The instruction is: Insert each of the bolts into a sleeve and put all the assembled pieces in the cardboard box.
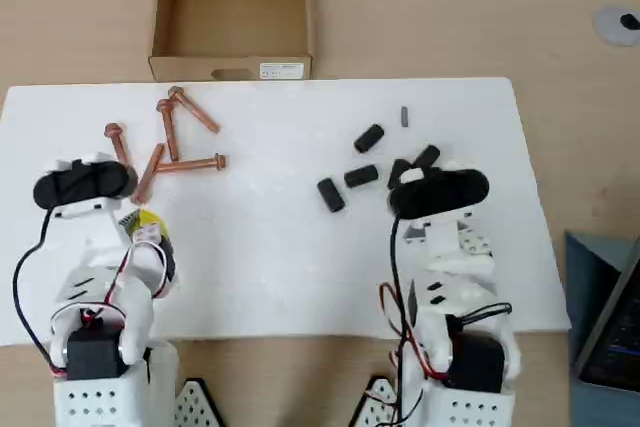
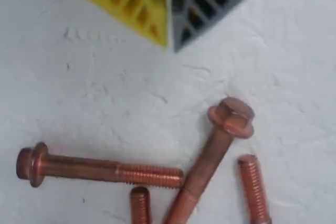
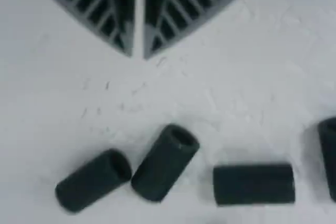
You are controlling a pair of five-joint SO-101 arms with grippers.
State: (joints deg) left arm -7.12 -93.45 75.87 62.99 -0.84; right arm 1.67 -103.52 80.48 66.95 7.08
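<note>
Lying flat: 5 copper flanged bolts (image 1: 190, 163) | black cylindrical sleeves (image 1: 361, 176)

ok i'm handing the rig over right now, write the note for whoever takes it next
Left gripper: shut, empty, over the white mat beside the copper bolts.
Right gripper: shut, empty, beside the black sleeves.
Things: five bolts lie loose in a cluster on the left arm's side of the mat, and the sleeves are scattered on the right arm's side. The cardboard box beyond the mat is empty.
Done: nothing assembled or boxed.
Left: put each bolt into a sleeve, then all pieces into the box.
</note>
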